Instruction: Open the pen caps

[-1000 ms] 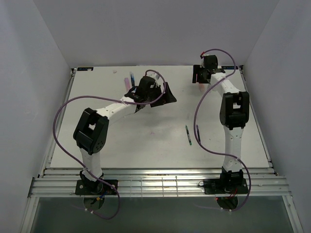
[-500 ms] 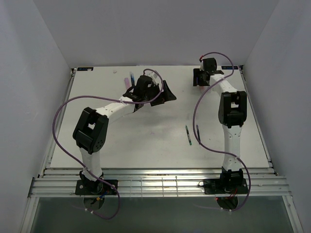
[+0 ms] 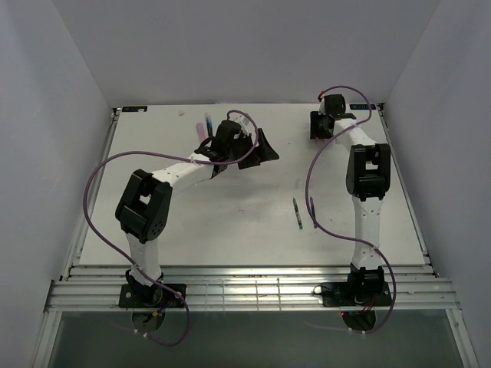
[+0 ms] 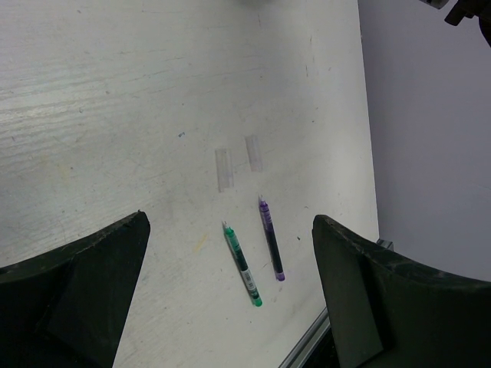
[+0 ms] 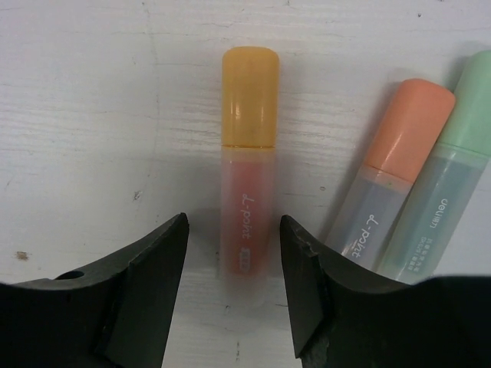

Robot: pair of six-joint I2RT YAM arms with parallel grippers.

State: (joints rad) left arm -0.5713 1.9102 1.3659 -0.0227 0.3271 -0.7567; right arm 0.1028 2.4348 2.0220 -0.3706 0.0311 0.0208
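The right gripper [image 5: 234, 230] stands spread around the yellow-orange marker [image 5: 247, 207], not touching it, on the tabletop [image 5: 77, 115] near the far edge. The left gripper [image 4: 230, 221] is spread wide and empty. An off-centre squeeze may roll this marker against the orange marker [image 5: 391, 184] just beside it, or slip toward its cap [image 5: 250, 96].

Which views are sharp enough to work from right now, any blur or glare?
Right wrist: the yellow-orange marker is crisp at its cap, blurry near the right pincer; no glare. Left wrist: green pen and purple pen sharp. Top external: even light.
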